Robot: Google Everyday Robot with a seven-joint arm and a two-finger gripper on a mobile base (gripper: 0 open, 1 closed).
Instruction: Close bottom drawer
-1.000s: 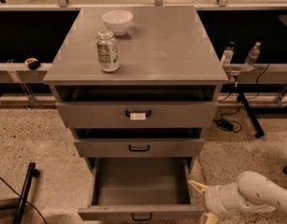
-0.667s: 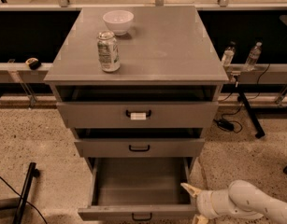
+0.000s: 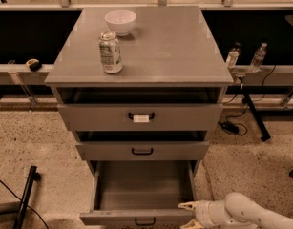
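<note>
Since a moment ago the gripper [image 3: 186,206] has slid left and lower, from beside the right wall of the tray [image 3: 143,185] to the front right corner of the bottom drawer [image 3: 112,218].

Starting at the left, a can [image 3: 110,51] and a white bowl [image 3: 120,22] stand on the counter [image 3: 184,46], well apart from the work and no part of it. Below them the top drawer [image 3: 88,118], whose handle carries a white tag, and the middle drawer [image 3: 184,151] each sit a little way out. The bottom one is drawn far out, its small black handle [image 3: 145,221] at the lower edge of view. That is the drawer to shut, and to my eye it is fully open, so the push has not begun.

At the right, the white arm [image 3: 241,213] reaches in low from the lower right corner, lying nearly level. Its gripper points left, at or just behind the drawer's front. I'd judge it is lining up to get ahead of that front and press it inward. Whether the gripper is open or closed I cannot tell from here.
</note>
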